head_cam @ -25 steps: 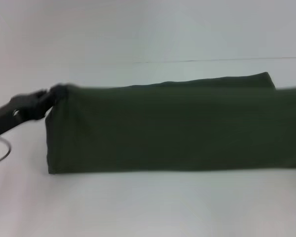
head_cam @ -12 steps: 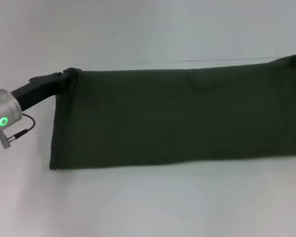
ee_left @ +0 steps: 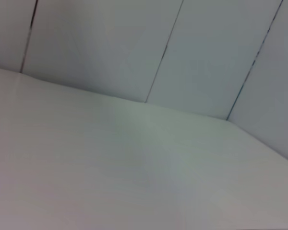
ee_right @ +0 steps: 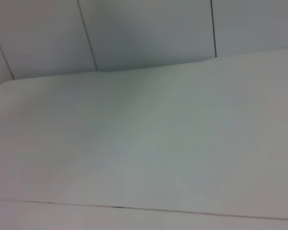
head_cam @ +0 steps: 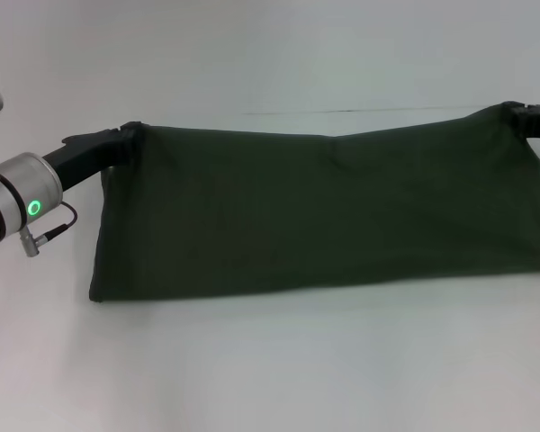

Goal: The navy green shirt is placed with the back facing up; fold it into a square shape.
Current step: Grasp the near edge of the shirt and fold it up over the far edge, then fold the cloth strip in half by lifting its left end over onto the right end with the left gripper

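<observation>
The navy green shirt (head_cam: 324, 211) lies as a long, plain dark olive band across the white table (head_cam: 270, 369) in the head view. Its near edge rests flat on the table. My left gripper (head_cam: 126, 137) is shut on the far left corner, and my right gripper (head_cam: 525, 114) is shut on the far right corner at the frame's edge. The far edge sags a little between the two grips. No lettering shows. Neither wrist view shows the shirt or any fingers.
The left arm's silver wrist with a green light (head_cam: 22, 209) and a cable reaches in from the left. Both wrist views show only bare table surface (ee_left: 134, 177) and panelled wall (ee_right: 149, 28). A seam line crosses the table behind the shirt (head_cam: 360, 111).
Both grippers carried the shirt's held edge away from me and lowered it, so the cloth now spreads flatter and wider. The left arm came further into view.
</observation>
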Controlling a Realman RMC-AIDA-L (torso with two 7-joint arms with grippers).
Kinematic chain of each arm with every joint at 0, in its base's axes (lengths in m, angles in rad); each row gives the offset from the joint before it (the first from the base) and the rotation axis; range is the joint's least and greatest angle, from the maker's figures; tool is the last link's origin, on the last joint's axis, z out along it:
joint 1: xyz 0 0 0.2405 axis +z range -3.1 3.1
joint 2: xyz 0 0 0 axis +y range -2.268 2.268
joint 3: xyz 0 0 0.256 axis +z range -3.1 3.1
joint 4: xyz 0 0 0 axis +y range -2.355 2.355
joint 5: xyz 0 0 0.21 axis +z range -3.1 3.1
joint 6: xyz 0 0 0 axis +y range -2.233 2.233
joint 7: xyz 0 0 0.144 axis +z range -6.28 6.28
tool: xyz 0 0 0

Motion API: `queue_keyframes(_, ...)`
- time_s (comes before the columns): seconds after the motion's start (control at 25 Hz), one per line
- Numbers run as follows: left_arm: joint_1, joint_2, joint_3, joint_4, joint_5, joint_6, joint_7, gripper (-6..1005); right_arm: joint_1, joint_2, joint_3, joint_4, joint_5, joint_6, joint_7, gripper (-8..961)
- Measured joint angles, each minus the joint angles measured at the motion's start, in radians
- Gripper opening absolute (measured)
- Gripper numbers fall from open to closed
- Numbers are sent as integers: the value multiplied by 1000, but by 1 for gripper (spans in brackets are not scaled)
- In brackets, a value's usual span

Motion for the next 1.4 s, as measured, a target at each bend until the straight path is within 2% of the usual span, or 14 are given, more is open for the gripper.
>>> queue_keyframes(0.6,-6,0,-8,-16,-20,-18,6,73,13,19,-20,11,22,57,-27,26)
queue_keyframes(0.72,4,-2,-8,-18,-75,-42,6,75,10,27,-26,-7,23,59,-31,89)
queue_keyframes(0.92,31,-3,-7,-18,-162,-61,11,283,-1,46,-23,-61,23,50,-24,194)
queue_keyframes(0.96,37,-3,-7,-18,-175,-58,13,322,-3,47,-23,-67,23,45,-23,242)
queue_keyframes(1.16,63,-2,-3,-18,-208,-18,15,515,-13,30,-26,-72,22,-11,17,471)
queue_keyframes(1.28,71,0,-3,-18,-209,6,14,572,-25,18,-31,-87,18,-55,71,581)
queue_keyframes(1.4,93,3,-1,-13,-209,107,9,628,-47,8,-61,-123,15,-123,160,676)
